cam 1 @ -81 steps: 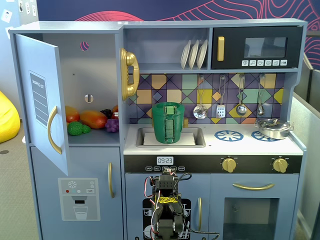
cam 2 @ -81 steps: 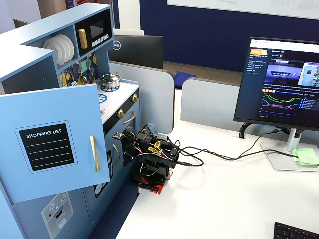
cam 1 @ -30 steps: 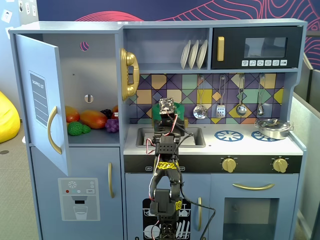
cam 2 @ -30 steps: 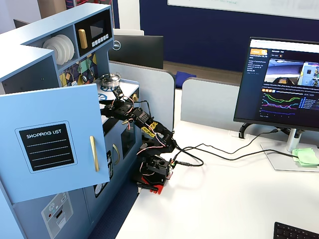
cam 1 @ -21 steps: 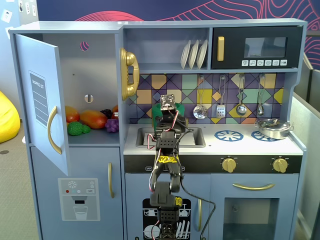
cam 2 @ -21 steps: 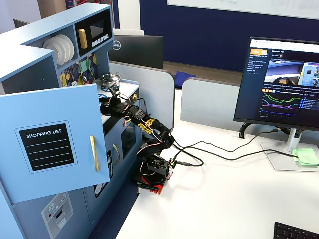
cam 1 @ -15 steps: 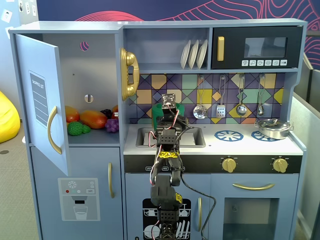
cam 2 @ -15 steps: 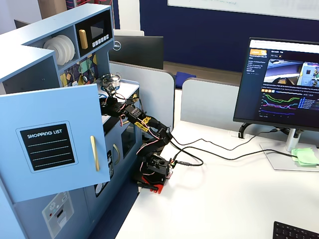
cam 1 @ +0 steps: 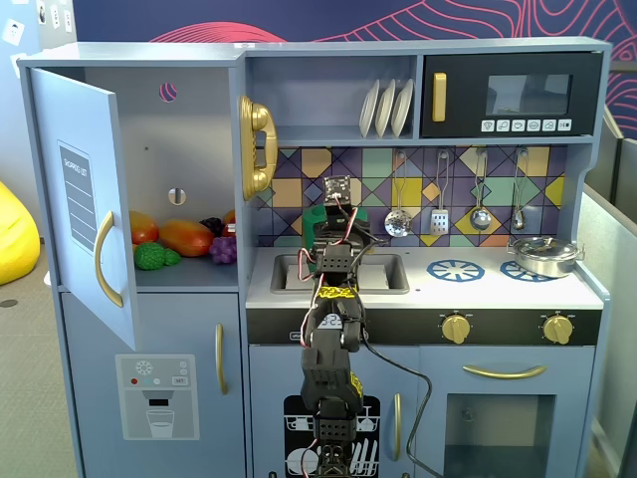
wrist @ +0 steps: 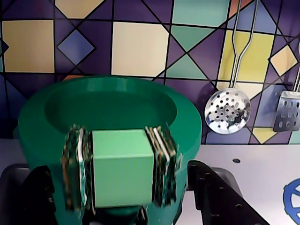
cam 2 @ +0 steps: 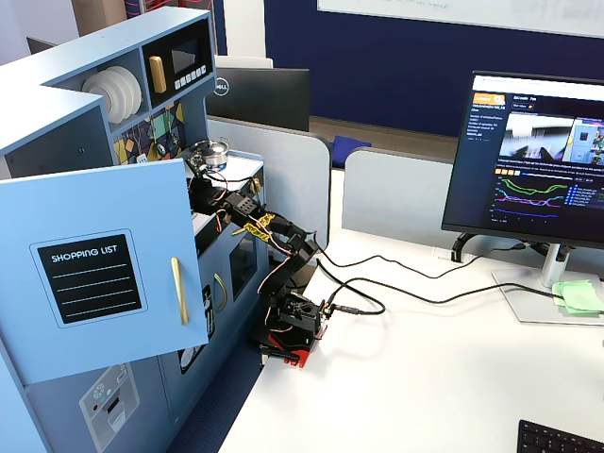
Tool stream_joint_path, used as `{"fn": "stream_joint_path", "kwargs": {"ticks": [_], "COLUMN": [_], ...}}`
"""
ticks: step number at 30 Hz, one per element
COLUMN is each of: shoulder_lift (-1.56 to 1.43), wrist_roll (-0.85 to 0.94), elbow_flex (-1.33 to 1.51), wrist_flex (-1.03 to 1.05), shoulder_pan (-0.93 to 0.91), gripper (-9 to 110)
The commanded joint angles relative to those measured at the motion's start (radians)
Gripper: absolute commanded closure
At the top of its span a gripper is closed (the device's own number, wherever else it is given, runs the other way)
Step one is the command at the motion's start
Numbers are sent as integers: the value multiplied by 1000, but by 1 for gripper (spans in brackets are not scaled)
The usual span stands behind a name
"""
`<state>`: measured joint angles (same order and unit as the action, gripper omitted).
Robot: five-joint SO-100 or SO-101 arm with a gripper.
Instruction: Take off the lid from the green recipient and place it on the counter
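Wrist view, left to right: black two-finger gripper point(wrist: 124, 206) spread open, fingers flanking the tall dark-green plastic pot point(wrist: 183, 126), no contact. Round dark-green lid point(wrist: 110, 110) sits on its rim, strap handle point(wrist: 121, 174) centred between the fingers. Suggest closing squarely on the strap, then lifting straight. Pale grey-white counter point(wrist: 262, 164) lies bare to the right; hanging skimmer point(wrist: 228, 111) close.

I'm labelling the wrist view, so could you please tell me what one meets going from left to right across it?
The green recipient with the lid on top of it, then the round slotted skimmer hanging on the tiled wall, then the slotted spatula, and last the blue burner ring at the right edge.
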<state>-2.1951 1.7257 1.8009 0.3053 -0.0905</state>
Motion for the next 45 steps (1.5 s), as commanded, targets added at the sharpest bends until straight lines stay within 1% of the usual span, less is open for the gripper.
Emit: {"fn": "stream_joint_path", "kwargs": {"ticks": [1,8,11,16,17,24,33,38,41,45], "shoulder_lift": [8,35,38,41,41,46,61,40,34,31], "wrist_roll": [17,20,31,83,87,86,94,94,87,48], "elbow_flex": [-91,-123,-124,-124,-124,-133,-261,-267,-275,-293], "wrist_flex": [-31,-25,-6,21,25,18,32,41,32,0], "shoulder_pan": [2,9,18,35,37,44,32,8,-28,-144], "gripper": [73,76,83,100,101,101,101,101,101,101]}}
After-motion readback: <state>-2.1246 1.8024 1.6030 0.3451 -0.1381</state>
